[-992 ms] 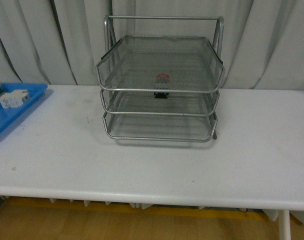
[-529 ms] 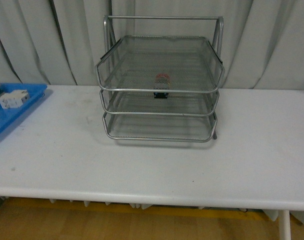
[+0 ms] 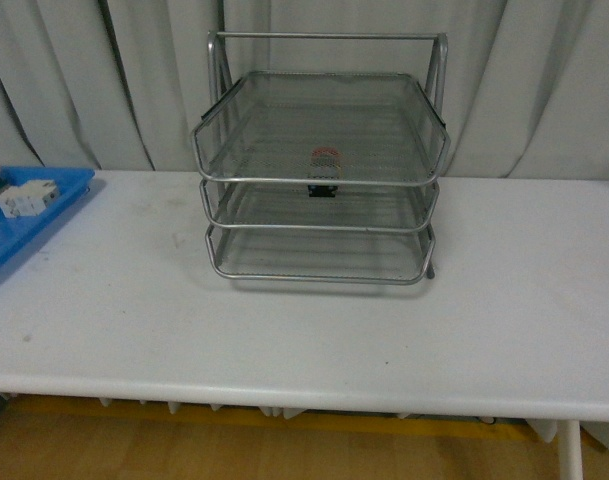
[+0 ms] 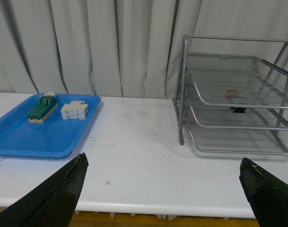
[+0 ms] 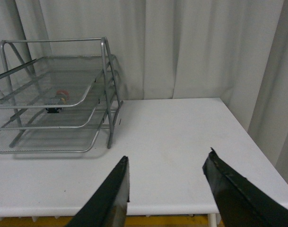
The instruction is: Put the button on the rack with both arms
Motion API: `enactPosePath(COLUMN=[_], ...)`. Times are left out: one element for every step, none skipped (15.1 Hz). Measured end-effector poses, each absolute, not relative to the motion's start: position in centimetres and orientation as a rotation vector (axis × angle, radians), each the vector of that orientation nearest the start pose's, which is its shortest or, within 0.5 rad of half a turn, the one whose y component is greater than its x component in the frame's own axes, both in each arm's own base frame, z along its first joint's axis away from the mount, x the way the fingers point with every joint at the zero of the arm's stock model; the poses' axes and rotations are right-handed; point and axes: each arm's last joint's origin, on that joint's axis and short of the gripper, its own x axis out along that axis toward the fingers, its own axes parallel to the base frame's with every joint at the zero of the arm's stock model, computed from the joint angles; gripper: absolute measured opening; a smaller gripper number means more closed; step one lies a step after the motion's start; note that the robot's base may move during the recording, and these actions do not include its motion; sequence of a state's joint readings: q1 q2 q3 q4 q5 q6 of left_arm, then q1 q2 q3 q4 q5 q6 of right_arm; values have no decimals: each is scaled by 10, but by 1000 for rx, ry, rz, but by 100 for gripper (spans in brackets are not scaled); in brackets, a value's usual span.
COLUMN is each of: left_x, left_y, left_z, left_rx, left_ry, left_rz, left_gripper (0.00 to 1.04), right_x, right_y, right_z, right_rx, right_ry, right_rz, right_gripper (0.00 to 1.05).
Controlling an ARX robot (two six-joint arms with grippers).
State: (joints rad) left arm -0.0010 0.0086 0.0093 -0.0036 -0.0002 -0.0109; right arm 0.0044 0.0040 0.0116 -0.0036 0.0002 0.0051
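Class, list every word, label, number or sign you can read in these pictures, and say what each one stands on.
None can be read.
Button in the rack: any marking is too small and blurred behind the mesh.
Green-topped switch and white block on the blue tray: no legible print.
Table and curtain: plain, no text.

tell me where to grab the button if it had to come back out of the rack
Probably by the red cap of the button, reaching in level from the rack's open front. It sits on the middle shelf; the top tray's mesh covers it from above and the side rails hem it in. Its body is largely hidden behind the front rail.
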Motion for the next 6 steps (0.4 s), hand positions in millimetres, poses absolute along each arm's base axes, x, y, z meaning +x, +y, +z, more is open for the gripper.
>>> enactPosePath(left_x=[98,98,98,98,98,98], left_y=[0,0,0,0,0,0], left_z=[166,166,166,166,166,166], left_rx=[-10,-10,-10,-10,-10,-11], left_ry=[3,3,3,3,3,3], left_rz=[-1,-1,-1,-1,-1,-1], left_gripper=[98,98,98,98,98,98], right_x=[97,97,97,97,97,97], right_y=[0,0,0,0,0,0], right_z=[167,167,167,167,167,167], right_rx=[5,5,5,6,5,5], right_ry=[-4,-4,-4,-4,-4,-4], right_rz=[4,4,4,4,4,4], right_gripper=[57,69,95,98,98,98])
